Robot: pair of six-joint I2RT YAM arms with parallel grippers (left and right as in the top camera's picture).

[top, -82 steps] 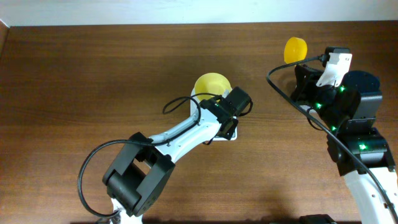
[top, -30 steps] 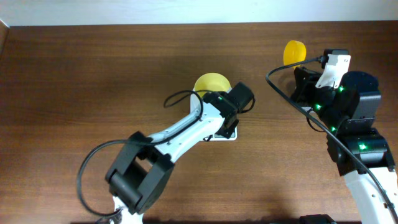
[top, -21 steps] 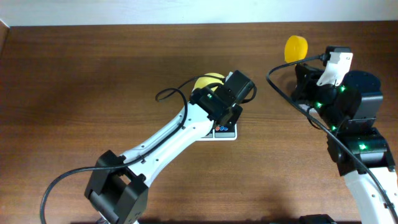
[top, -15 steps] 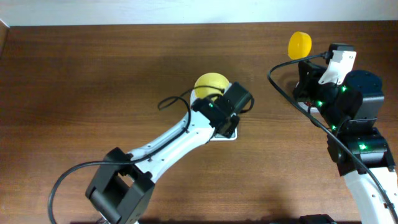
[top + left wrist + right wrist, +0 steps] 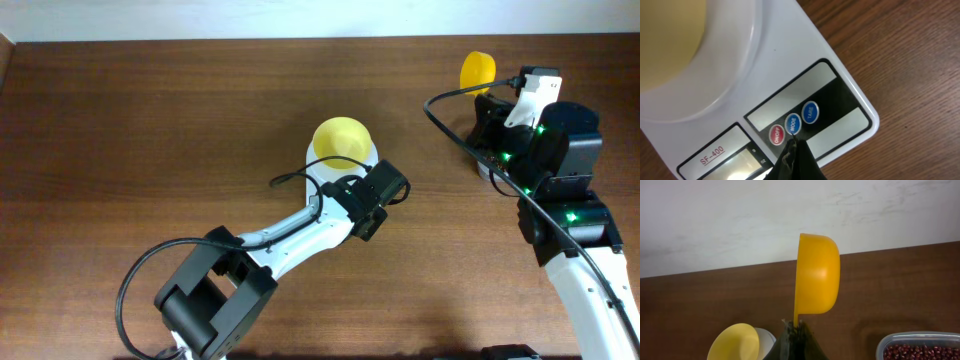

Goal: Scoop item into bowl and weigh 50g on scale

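L pincer: I see it pressed together, tip at the blue middle button on the scale | bowl: on scale, centre of overhead frame | R pincer: pinching scoop by its handle, upper right overhead | beans: in tub, lower right of right wrist view

Bare table lies open to the left; the left arm overhangs the front of the scale.
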